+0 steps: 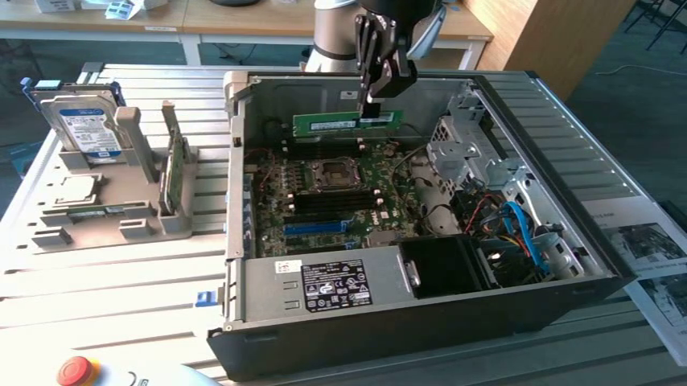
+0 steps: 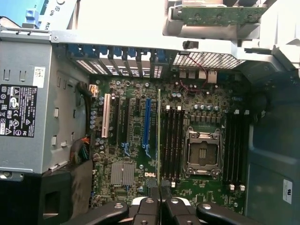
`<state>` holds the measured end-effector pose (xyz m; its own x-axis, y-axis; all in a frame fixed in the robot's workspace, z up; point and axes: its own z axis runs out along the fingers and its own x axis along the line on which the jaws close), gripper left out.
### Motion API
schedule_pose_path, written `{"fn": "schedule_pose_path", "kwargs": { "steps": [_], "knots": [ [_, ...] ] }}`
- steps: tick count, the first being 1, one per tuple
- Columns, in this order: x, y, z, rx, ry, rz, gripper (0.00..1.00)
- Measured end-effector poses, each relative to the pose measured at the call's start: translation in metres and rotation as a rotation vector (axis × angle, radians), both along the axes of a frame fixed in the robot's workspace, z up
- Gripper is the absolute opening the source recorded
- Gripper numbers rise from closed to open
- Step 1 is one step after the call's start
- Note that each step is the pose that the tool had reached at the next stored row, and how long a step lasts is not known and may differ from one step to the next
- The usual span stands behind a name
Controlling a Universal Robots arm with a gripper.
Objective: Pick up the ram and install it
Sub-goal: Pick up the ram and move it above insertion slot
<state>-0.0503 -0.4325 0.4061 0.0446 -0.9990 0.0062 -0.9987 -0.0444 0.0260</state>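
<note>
The ram [image 1: 327, 125] is gripped on edge by the closed end effector [image 1: 372, 112]. Directly below it, the motherboard [image 1: 333, 197] and power supply [image 1: 322, 285] are housed in the open computer case [image 1: 238, 177].

The gripper [image 1: 372, 106] is black, built of slim linked bars. Its fingers [image 2: 149, 213] are glossy black, studded with round grey pivot pins, with pale metal between them. Above the gripper, the arm [image 1: 335, 30] is a silver-grey tube with a blue-grey joint cap [image 1: 429, 36].
</note>
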Motion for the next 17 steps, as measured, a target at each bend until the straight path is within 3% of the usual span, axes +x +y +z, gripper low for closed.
{"fn": "schedule_pose_path", "kwargs": {
  "steps": [6,17],
  "knots": [
    [0.0001,0.0096,-0.0001,-0.0001,0.0000,-0.004,0.12],
    [0.0005,0.0103,-0.0002,-0.0001,0.0020,-0.016,0.12]
  ]
}}
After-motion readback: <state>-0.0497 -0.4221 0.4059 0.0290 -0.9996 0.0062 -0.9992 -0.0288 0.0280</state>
